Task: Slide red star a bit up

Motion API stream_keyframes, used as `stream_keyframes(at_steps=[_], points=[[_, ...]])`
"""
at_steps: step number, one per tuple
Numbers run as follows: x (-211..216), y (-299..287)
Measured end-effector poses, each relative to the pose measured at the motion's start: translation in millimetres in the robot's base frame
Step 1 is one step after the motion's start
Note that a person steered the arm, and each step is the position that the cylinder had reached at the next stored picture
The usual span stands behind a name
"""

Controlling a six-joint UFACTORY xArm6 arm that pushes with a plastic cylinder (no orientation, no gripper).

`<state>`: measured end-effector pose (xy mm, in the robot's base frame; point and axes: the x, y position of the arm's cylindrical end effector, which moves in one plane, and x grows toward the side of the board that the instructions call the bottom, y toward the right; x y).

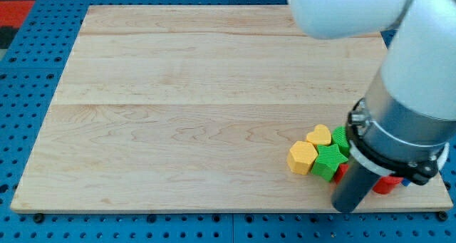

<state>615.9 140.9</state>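
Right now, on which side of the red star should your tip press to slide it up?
The red star shows only as slivers behind my rod, so press what I judge to be its lower edge, coming from the view's bottom. My tip sits below the blocks, and the green star lies to the upper left.

The surface (199, 107) is pale wood, planks joined edge to edge, with fine grain and a smooth matt finish. Around it lies blue perforated board (35, 72), looking like painted metal or plastic, with a red patch (14, 15) at 10 o'clock. The blocks at 4 o'clock look like matt plastic: a yellow hexagon (302, 157), a yellow heart (320, 135), a green star (330, 159), a red block (387, 184) mostly hidden. The arm's shell (420, 65) is glossy white plastic; the rod (354, 189) is dark and matt.
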Motion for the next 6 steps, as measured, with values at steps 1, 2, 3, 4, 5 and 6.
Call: stream_keyframes(at_steps=[1, 2, 3, 4, 5, 6], points=[[2, -3], [2, 1], [3, 35], [2, 44], [0, 29], [-16, 5]])
